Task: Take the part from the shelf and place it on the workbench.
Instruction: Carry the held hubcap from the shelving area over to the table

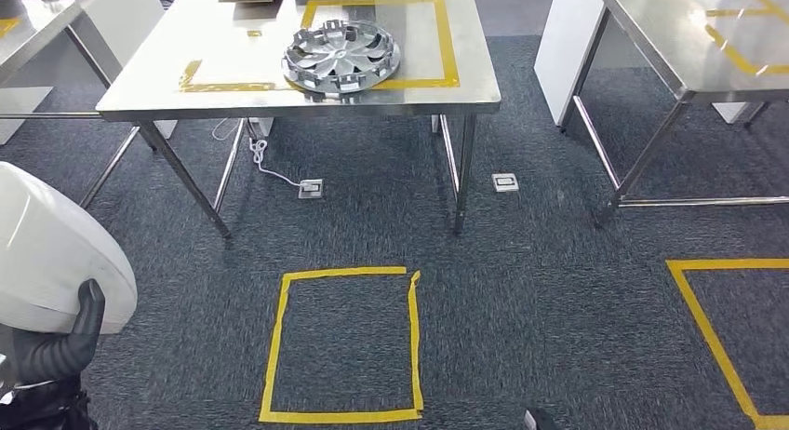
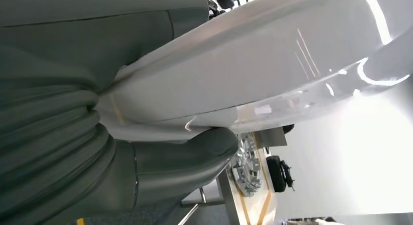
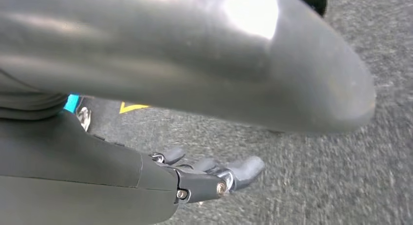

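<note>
Left hand [image 2: 160, 161] is all matte grey: a ribbed, pleated cover at the wrist, then a fat smooth thumb. Right hand [image 3: 204, 178] has a big glossy grey thumb up top, darker fingers with rounded grey tips, small silver screws at the knuckles, and a bit of bright blue near the wrist.

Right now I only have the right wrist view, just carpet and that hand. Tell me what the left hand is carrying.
Observer: The left hand grips a glossy white curved panel by its edge.
Operator: Give me what's on the workbench ahead.
Observer: A silver spoked wheel cover lies on the steel table, across a corner of the yellow tape outline.
Operator: Report the floor in front.
Observer: A yellow tape square marks the grey carpet short of the table.
</note>
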Action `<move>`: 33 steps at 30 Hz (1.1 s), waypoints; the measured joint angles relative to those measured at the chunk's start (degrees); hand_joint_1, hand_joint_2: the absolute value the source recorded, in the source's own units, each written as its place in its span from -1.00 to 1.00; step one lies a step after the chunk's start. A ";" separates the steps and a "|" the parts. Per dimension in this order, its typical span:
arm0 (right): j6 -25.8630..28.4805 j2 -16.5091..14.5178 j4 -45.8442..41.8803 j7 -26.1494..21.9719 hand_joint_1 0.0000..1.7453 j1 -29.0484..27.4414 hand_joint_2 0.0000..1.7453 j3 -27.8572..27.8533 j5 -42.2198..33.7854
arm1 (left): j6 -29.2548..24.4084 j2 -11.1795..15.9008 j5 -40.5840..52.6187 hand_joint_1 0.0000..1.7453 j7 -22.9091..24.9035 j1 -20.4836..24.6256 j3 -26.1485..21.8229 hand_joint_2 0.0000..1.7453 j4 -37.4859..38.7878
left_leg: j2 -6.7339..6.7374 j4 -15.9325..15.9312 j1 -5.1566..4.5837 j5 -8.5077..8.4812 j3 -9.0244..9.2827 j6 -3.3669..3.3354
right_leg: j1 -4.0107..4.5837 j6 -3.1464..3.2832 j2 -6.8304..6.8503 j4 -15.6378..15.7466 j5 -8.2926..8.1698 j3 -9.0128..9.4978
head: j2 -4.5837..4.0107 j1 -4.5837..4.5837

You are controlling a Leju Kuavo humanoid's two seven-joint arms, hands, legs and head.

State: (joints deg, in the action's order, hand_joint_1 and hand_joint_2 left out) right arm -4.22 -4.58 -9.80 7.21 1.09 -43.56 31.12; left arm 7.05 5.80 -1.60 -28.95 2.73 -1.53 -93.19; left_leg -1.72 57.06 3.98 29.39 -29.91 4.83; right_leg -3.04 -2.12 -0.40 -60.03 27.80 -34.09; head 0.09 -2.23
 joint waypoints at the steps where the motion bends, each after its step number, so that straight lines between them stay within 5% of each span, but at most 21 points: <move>1: -0.03 0.01 -0.01 -0.05 -1.00 -0.03 -1.00 -0.10 0.03 | 0.03 0.04 -0.02 1.00 0.03 0.11 0.04 1.00 0.01 | 0.18 0.08 0.09 0.12 0.22 0.21 | 0.06 0.55 0.07 -0.05 0.24 0.19 | 0.00 0.06; 3: -0.18 -0.02 -0.02 -0.12 -1.00 -0.05 -1.00 -0.18 0.08 | 0.04 0.13 -0.04 1.00 0.04 0.31 0.14 1.00 0.02 | 0.99 3.44 0.02 1.51 -1.17 0.10 | 0.18 1.49 0.23 0.22 0.61 0.97 | 0.00 0.34; 6: -0.46 -0.05 -0.02 -0.16 -1.00 -0.08 -1.00 -0.20 0.11 | 0.05 0.24 -0.04 1.00 0.08 0.44 0.22 1.00 0.09 | 1.59 15.56 -0.85 5.46 -8.55 -0.67 | 0.60 2.31 0.55 0.43 1.64 2.20 | 0.00 0.63; 7: -0.54 -0.06 -0.01 -0.15 -1.00 -0.11 -1.00 -0.20 0.12 | 0.05 0.26 -0.04 1.00 0.10 0.41 0.22 1.00 0.15 | 1.58 17.94 -1.07 5.40 -10.56 -0.93 | 0.70 2.36 0.58 0.43 2.11 2.71 | 0.00 0.64; 9: -0.63 -0.10 -0.01 -0.13 -1.00 -0.15 -1.00 -0.21 0.13 | 0.05 0.27 -0.04 1.00 0.14 0.46 0.23 1.00 0.25 | 1.61 15.71 -1.34 1.49 -11.16 -1.60 | 0.72 2.15 0.55 0.43 3.25 4.18 | 0.00 0.67; 11: -0.66 -0.16 -0.02 -0.13 -1.00 -0.13 -1.00 -0.22 0.14 | 0.05 0.30 -0.04 1.00 0.15 0.60 0.25 1.00 0.32 | 1.96 8.24 -1.57 -3.63 -8.81 -2.15 | 0.74 1.50 0.47 0.53 4.54 5.73 | 0.00 0.95; 12: -0.66 -0.18 -0.02 -0.13 -1.00 -0.07 -1.00 -0.23 0.15 | 0.05 0.32 -0.04 1.00 0.17 0.69 0.25 1.00 0.35 | 2.14 5.52 -1.74 -4.71 -7.72 -2.34 | 0.82 1.05 0.38 0.67 5.02 6.15 | 0.00 1.20; 16: -0.66 -0.20 -0.02 -0.10 -1.00 0.01 -1.00 -0.25 0.20 | 0.05 0.37 -0.04 1.00 0.19 0.82 0.26 1.00 0.39 | 1.74 3.18 -2.19 -3.75 -6.46 -3.64 | 0.81 -0.71 0.43 0.98 4.67 7.02 | 0.00 1.26; 19: -0.64 -0.27 -0.02 -0.15 -1.00 0.13 -1.00 -0.25 0.21 | 0.05 0.37 -0.04 1.00 0.14 0.95 0.26 1.00 0.32 | 1.42 2.57 -2.49 -2.72 -4.66 -5.06 | 0.77 -0.96 0.46 -6.56 4.65 2.70 | 0.00 0.67; 21: -0.59 -0.27 -0.02 -0.14 -1.00 0.09 -1.00 -0.25 0.22 | 0.05 0.37 -0.04 1.00 0.14 1.06 0.26 1.00 0.39 | 1.25 2.44 -3.02 -1.80 -3.55 -5.72 | 1.36 -0.67 0.44 -13.30 7.39 -2.69 | 0.00 0.45; 23: -0.54 -0.27 -0.02 -0.10 -1.00 -0.11 -1.00 -0.26 0.25 | 0.05 0.37 -0.04 1.00 0.14 1.05 0.26 1.00 0.48 | 0.93 2.42 -3.70 -0.70 -2.20 -6.19 | 2.18 0.07 0.41 -15.15 9.09 -6.21 | 0.00 0.32; 24: -0.54 -0.27 -0.02 -0.09 -1.00 -0.18 -1.00 -0.26 0.27 | 0.05 0.37 -0.04 1.00 0.14 1.05 0.27 1.00 0.50 | 0.79 2.40 -4.09 -0.13 -1.40 -6.38 | 2.64 0.72 0.37 -13.48 8.18 -6.65 | 0.00 0.23; 28: -0.53 -0.10 -0.01 -0.06 -1.00 -0.35 -1.00 -0.30 0.56 | 0.04 0.34 -0.04 1.00 0.20 1.15 0.40 1.00 0.71 | 0.35 2.16 -5.20 2.27 1.09 -6.68 | 4.94 4.45 -0.66 -0.96 -2.46 -4.27 | 0.00 0.40; 31: -0.36 -0.19 0.01 -0.05 -1.00 -0.35 -1.00 -0.37 0.63 | -0.03 0.42 -0.04 1.00 0.29 1.15 0.54 1.00 0.71 | -0.09 2.73 -5.34 2.33 2.07 -6.06 | 4.86 4.93 -0.99 1.13 -3.07 -2.44 | 0.00 0.39; 33: -0.32 -0.28 0.01 -0.08 -1.00 -0.21 -1.00 -0.45 0.63 | -0.11 0.58 -0.04 1.00 0.23 1.27 0.59 1.00 0.58 | 0.22 6.45 -5.47 1.34 0.66 -5.47 | 4.27 5.23 -0.75 1.86 -2.74 -0.64 | 0.00 0.45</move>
State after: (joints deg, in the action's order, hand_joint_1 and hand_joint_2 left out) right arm -4.54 -4.86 -9.79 7.13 0.88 -44.00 31.76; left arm 6.95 6.38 -1.64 -28.71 4.00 -0.94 -92.61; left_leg -1.49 63.51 -1.49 30.73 -29.25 -0.65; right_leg 1.23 3.11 -1.15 -58.17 25.06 -34.73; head 0.09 -1.78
